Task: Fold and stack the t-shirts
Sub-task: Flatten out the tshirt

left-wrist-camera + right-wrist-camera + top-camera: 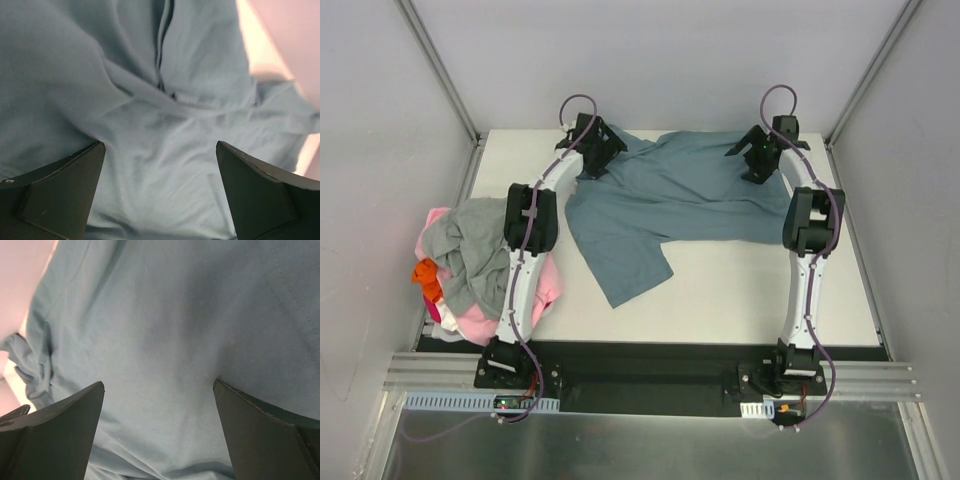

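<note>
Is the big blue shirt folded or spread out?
Spread out, unfolded: the blue shirt lies wrinkled across the far half of the table, one part trailing nearward.

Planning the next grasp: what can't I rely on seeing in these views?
- Top view: the left arm crosses the shirt pile, so how many shirts lie there is hidden.
- Top view: the left tool and right tool hide their own tips, so contact with the blue shirt cannot be told.
- Wrist views: blue cloth fills both frames, and its outline is cut off by the edges.
</note>
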Motion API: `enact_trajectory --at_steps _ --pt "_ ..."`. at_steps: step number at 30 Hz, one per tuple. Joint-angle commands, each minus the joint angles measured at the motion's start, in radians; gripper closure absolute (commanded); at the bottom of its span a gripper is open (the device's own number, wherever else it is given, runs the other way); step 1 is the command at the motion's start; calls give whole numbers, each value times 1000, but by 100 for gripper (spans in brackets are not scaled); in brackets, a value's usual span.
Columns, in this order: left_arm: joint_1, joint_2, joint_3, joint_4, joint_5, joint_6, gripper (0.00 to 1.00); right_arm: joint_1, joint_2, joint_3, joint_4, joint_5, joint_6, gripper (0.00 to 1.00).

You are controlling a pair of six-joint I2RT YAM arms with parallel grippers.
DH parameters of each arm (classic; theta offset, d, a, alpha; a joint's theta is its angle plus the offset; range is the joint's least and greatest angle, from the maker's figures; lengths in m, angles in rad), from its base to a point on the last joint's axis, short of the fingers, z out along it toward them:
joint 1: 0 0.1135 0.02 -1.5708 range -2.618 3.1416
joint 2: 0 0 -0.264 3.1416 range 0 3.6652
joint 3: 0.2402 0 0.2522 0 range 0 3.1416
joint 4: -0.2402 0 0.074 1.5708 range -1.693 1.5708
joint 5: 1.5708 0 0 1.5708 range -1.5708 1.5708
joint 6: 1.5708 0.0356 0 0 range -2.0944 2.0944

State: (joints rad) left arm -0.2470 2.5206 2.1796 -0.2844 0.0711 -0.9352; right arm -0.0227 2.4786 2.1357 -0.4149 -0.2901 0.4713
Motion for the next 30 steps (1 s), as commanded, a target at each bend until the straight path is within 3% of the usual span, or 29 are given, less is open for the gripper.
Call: enact_trajectory --at_steps 1,11,19,26,30 --pt "31 101 72 5 -1 -103 5 -2 89 56 34 0 96 4" --pt "69 274 271 146 9 -240 5 -11 233 199 225 8 273 4" --pt "91 299 279 266 15 -258 4 -31 252 225 334 16 316 4" --pt "101 86 237 327 121 -101 3 -49 7 99 341 -124 173 4" --pt "100 -100 190 378 168 -5 1 -52 -223 102 191 -178 -6 4"
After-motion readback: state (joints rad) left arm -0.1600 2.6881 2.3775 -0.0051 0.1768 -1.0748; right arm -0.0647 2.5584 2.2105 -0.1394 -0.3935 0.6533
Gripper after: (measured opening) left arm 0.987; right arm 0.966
